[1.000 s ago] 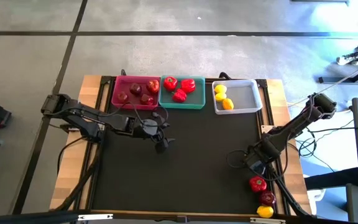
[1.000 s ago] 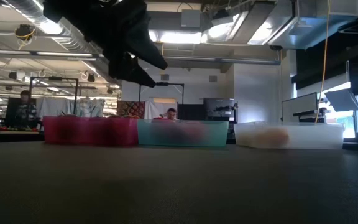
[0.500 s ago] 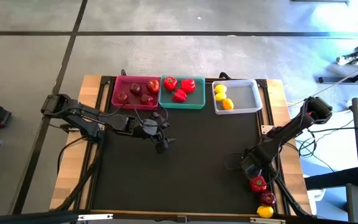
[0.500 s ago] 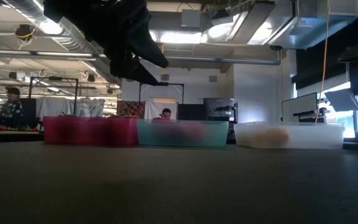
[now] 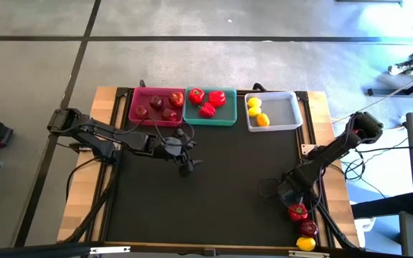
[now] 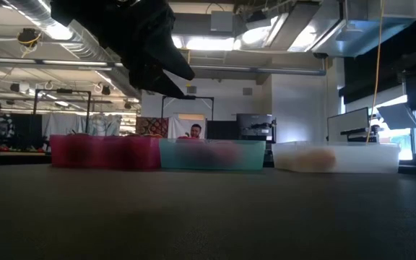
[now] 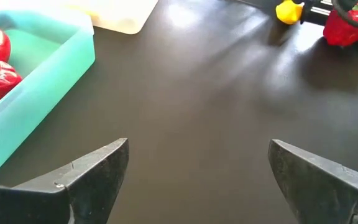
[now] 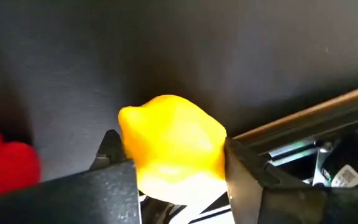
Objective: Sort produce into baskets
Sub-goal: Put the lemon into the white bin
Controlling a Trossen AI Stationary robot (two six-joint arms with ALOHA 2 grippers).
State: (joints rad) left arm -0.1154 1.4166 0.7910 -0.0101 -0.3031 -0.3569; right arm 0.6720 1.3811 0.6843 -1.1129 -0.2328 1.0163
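While the left gripper (image 5: 186, 167) is hovering with its jaws spread wide over the black mat (image 5: 221, 179), near the pink basket (image 5: 132, 107) and the teal basket (image 5: 210, 122), the right gripper (image 5: 292, 197) is working low at the mat's right edge. Its fingers (image 8: 114, 186) are clamping a yellow lemon (image 8: 173, 140) from both sides, pressing against it as it is sitting on the mat. Just beside it a red bell pepper (image 5: 297, 211), a dark red apple (image 5: 307, 228) and a second lemon (image 5: 306, 244) are lying in a row, well apart from the white basket (image 5: 282, 111).
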